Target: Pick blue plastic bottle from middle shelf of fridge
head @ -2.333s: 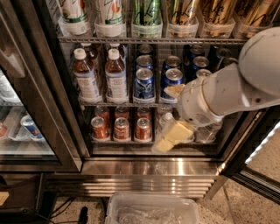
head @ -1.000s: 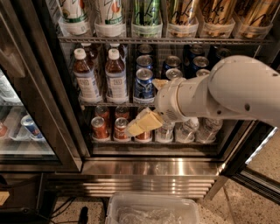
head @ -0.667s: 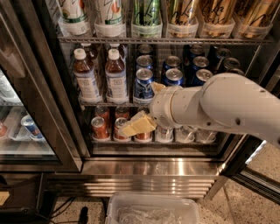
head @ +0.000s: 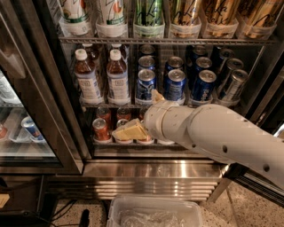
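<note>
The fridge [head: 53, 88] stands open in front of me. On its middle shelf [head: 133, 103] two small bottles with white caps and brown drink stand at the left. The blue plastic bottle [head: 118, 80] is the right one, with a small square logo on its pale label; the similar bottle [head: 86, 79] stands left of it. My gripper [head: 127, 132] is below the middle shelf, in front of the lower rack's cans, a little below and right of the blue plastic bottle and apart from it. It holds nothing that I can see.
Blue cans [head: 145, 84] fill the middle shelf right of the bottles. Orange cans [head: 101, 129] stand on the lower rack, tall cans [head: 148, 13] on the rack above. My white arm [head: 222, 133] crosses from the right. A clear plastic bin [head: 155, 213] lies on the floor below.
My arm has swung left across the fridge front. The gripper has moved from the right side of the lower rack to its left side, below the bottles.
</note>
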`<action>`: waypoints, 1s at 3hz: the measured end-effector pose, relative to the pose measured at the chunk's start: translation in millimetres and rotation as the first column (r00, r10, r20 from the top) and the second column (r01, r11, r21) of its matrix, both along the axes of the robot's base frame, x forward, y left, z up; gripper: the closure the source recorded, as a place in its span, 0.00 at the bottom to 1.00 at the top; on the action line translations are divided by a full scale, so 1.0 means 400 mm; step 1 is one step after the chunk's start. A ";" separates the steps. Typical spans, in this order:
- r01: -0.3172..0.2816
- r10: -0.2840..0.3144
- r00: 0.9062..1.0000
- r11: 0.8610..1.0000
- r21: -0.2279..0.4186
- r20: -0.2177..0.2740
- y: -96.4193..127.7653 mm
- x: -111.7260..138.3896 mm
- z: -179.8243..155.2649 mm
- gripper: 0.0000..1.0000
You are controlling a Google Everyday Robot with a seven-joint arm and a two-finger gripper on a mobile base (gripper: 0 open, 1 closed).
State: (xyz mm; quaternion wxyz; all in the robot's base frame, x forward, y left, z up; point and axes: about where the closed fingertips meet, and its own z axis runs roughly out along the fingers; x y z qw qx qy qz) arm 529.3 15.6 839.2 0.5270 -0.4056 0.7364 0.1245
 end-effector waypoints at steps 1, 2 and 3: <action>0.000 0.000 1.000 1.000 0.000 0.000 0.000 0.000 0.000 0.00; 0.002 -0.002 1.000 0.999 0.053 -0.003 0.029 0.001 -0.015 0.00; 0.016 -0.019 0.999 0.995 0.100 0.029 0.097 -0.006 -0.037 0.00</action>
